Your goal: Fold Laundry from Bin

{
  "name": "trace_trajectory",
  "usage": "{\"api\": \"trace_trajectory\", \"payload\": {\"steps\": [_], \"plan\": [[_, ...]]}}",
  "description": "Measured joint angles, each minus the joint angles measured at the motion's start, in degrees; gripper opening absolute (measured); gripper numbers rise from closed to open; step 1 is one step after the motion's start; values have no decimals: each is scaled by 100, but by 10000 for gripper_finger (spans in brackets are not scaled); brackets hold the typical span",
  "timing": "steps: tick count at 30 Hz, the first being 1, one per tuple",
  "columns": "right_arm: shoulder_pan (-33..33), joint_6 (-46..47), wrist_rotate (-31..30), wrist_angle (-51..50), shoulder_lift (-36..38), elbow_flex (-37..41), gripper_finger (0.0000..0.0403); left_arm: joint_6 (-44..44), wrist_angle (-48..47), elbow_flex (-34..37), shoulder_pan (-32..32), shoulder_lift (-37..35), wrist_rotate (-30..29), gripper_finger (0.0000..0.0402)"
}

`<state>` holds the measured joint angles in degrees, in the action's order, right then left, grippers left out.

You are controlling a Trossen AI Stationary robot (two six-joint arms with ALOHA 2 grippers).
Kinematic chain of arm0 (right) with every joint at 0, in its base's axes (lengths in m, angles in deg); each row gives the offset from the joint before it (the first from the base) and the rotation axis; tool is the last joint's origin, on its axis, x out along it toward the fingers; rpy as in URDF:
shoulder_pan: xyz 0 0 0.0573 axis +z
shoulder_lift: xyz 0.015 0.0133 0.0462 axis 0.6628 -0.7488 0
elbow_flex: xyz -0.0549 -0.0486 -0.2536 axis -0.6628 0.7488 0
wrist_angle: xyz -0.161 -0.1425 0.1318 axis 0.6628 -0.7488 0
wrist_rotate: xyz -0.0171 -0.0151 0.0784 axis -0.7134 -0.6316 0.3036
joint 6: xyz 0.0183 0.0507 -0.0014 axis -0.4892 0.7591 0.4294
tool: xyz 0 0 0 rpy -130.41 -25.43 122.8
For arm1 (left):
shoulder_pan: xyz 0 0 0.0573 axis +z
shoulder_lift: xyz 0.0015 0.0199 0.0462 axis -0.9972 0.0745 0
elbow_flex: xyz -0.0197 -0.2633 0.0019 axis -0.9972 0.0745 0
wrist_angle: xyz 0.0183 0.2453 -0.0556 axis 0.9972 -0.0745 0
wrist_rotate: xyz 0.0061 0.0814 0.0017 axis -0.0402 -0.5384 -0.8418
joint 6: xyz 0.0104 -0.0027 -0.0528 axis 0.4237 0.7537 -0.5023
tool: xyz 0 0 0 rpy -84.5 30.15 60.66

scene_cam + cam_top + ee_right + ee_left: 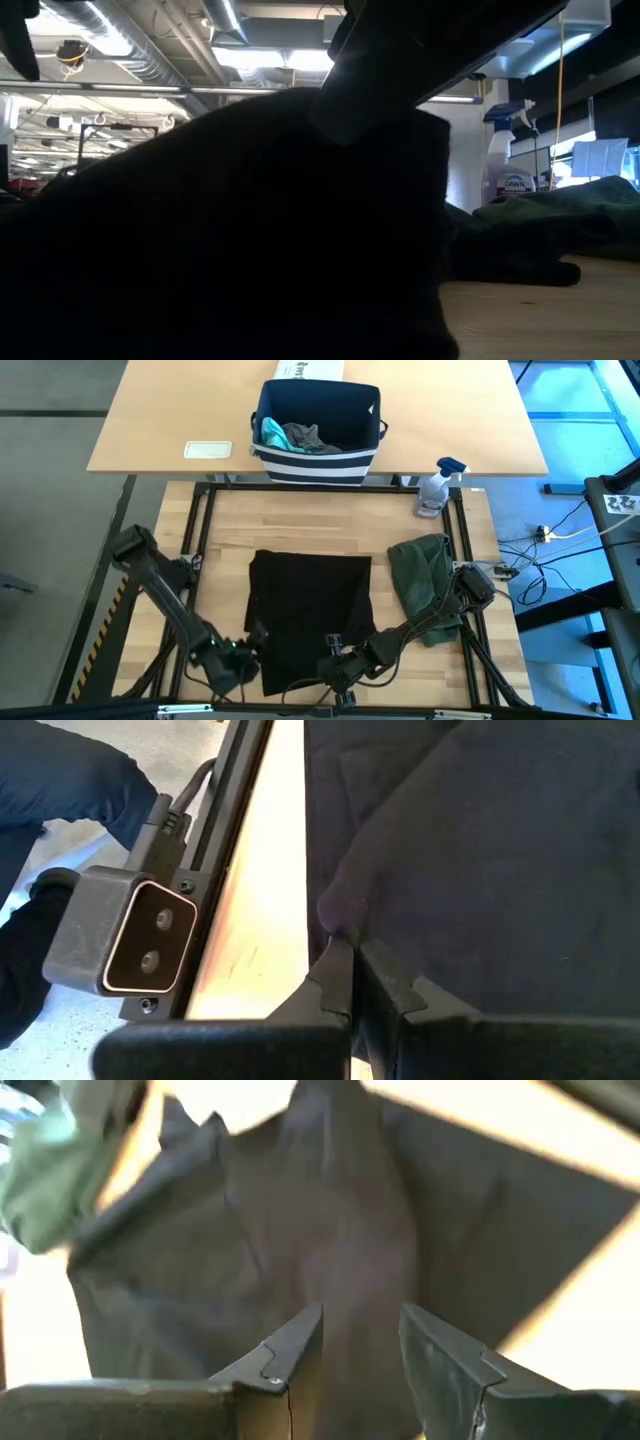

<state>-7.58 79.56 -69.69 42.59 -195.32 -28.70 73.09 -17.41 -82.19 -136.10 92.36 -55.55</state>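
Note:
The black T-shirt (310, 610) lies folded flat on the wooden table's middle. My right gripper (335, 658) is shut on it at its near edge. My left gripper (245, 655) stands open at the shirt's near left corner, with black cloth (330, 1230) spread in front of its fingers. An olive-green piece (425, 575) lies crumpled to the shirt's right. The navy striped bin (318, 455) stands at the far side with a teal piece (270, 432) and a grey piece (305, 436) inside. My right gripper pinches a small raised pucker of the black T-shirt (338, 920) between its two fingertips, close to the shirt's near edge. The fingers slant down from the table's right. The rest of the shirt lies on the table. Whether my left gripper touches the cloth, I cannot tell.
A spray bottle (440, 485) stands at the far right of the table. A white box (310, 368) and a flat white object (208, 450) lie on the far desk. The low camera (130, 935) sits on the table's near rail. In the low view dark cloth (220, 230) fills most of the picture.

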Motion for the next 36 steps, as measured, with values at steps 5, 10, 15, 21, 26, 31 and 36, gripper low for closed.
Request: {"api": "trace_trajectory", "payload": {"steps": [5, 10, 15, 21, 26, 31, 36], "plan": [[-40, 239, -77, 15, 0, 0, 6, 302, 1033, 0, -151, 748, -19, 129], [-110, 350, -149, 20, 2, 0, 7, 328, 1771, 0, -271, 1187, -96, 129], [-184, 424, -146, 20, 2, 0, 7, 467, 1933, 0, -356, 1412, -96, 129], [-233, 442, -143, 28, 4, 0, 7, 822, 2053, 0, -343, 1428, -94, 129], [-258, 462, -91, 30, 7, 0, 7, 1156, 2056, 0, -239, 1428, -37, 129], [-256, 468, -85, 30, 9, 0, 7, 1396, 2085, 0, -107, 1525, 184, 129], [-256, 571, -83, 33, 9, 0, 7, 1633, 2260, 0, -68, 1728, 377, 129]]}}
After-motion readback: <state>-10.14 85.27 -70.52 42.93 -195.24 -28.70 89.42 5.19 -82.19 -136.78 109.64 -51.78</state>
